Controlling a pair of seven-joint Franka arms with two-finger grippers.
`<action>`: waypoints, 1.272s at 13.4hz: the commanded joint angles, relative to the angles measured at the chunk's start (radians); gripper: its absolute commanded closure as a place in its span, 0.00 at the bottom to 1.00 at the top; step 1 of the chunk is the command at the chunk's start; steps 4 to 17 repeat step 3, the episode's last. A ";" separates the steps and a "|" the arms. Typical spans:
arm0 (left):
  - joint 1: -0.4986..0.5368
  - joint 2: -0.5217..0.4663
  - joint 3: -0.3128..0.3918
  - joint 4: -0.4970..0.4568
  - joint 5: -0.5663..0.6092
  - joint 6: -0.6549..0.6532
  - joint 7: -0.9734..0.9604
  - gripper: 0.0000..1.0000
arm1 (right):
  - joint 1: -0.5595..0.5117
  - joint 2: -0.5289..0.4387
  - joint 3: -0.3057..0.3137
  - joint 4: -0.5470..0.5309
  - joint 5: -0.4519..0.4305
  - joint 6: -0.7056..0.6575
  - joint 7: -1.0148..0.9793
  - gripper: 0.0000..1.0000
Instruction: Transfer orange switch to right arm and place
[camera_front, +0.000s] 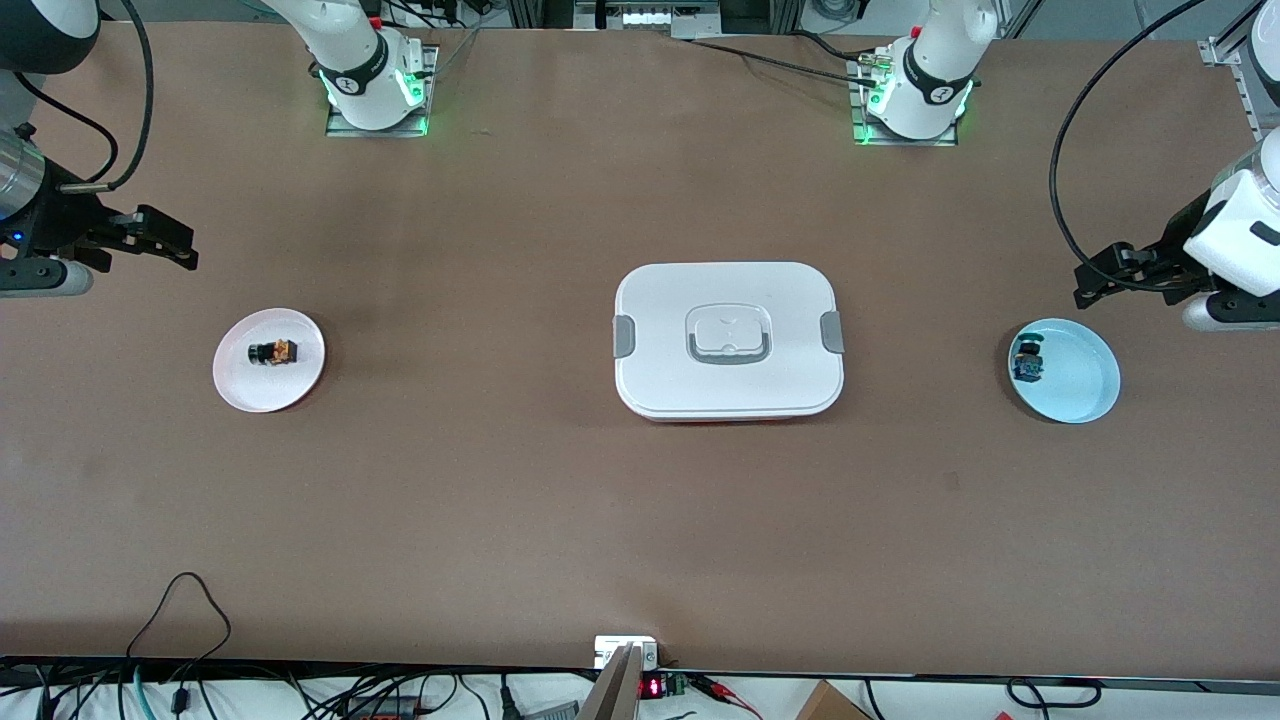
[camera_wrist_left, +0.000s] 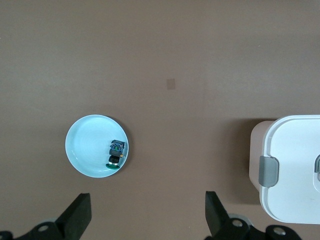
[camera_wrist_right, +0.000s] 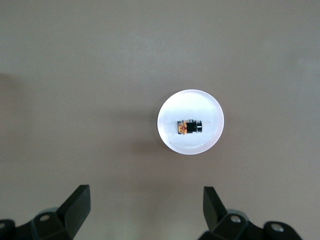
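The orange switch (camera_front: 272, 352) lies on its side on a pink plate (camera_front: 240, 385) toward the right arm's end of the table, black cap pointing toward that end. A blue-green switch (camera_front: 1027, 362) lies in a pale blue plate (camera_front: 1085, 390) toward the left arm's end, close to the rim. Between the two plates, well apart from both, sits a white lidded box (camera_front: 728, 340) with grey clips at its ends and a recessed handle in the lid; a sliver of red shows under its nearer edge.

The right gripper (camera_front: 160, 243) hangs over bare table just beside the pink plate, its fingers (camera_wrist_right: 77, 202) spread wide and holding nothing. The left gripper (camera_front: 1110, 275) hangs over bare table beside the blue plate, fingers (camera_wrist_left: 80, 212) likewise spread wide and empty.

Both arms are cut off by the edges of the front view, so only parts of them show. Each wrist view shows only the fingertips, and the left one crops the box.
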 joint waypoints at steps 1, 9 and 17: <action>-0.002 0.007 0.002 0.027 -0.017 -0.022 -0.005 0.00 | -0.002 0.008 0.001 0.021 -0.003 -0.020 0.013 0.00; -0.002 0.007 0.002 0.027 -0.016 -0.022 -0.005 0.00 | -0.001 0.008 0.001 0.021 -0.002 -0.021 0.017 0.00; -0.002 0.007 0.002 0.027 -0.016 -0.022 -0.005 0.00 | -0.001 0.008 0.001 0.021 -0.002 -0.021 0.017 0.00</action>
